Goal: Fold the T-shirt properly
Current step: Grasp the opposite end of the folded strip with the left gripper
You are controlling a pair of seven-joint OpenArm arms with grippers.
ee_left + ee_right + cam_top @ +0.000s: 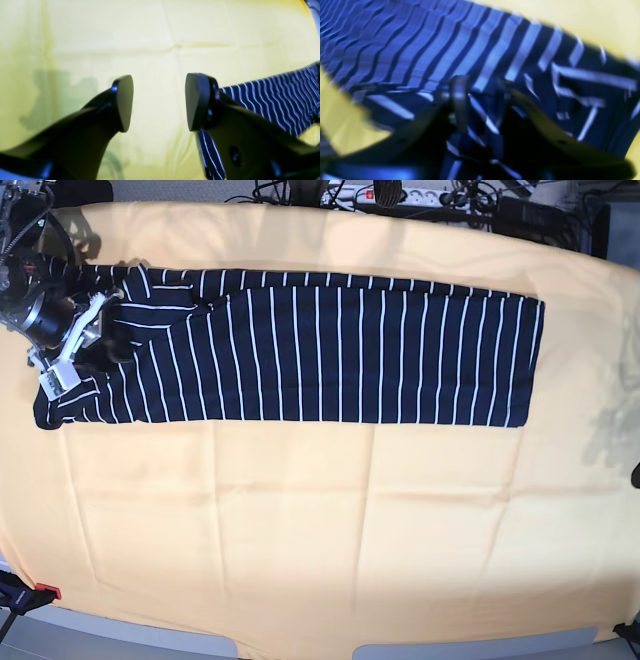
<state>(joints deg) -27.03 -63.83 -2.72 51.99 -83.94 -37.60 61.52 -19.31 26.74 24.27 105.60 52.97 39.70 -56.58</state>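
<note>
The T-shirt (330, 350), dark navy with thin white stripes, lies as a long flat band across the far half of the yellow-covered table (320, 520). My right gripper (108, 340) is at the shirt's left end. In the right wrist view, which is blurred, its fingers (458, 100) are closing on a bunched fold of the striped fabric (482, 117). My left gripper (160, 102) is open and empty over bare yellow cloth. The shirt (280, 100) shows just behind and to the right of its right finger. Only a dark tip of the left gripper shows in the base view.
A yellow cloth with creases covers the whole table. Cables and a power strip (400, 194) lie past the far edge. A red-tipped clamp (42, 590) sits at the front left corner. The table's front edge (300, 642) curves along the bottom.
</note>
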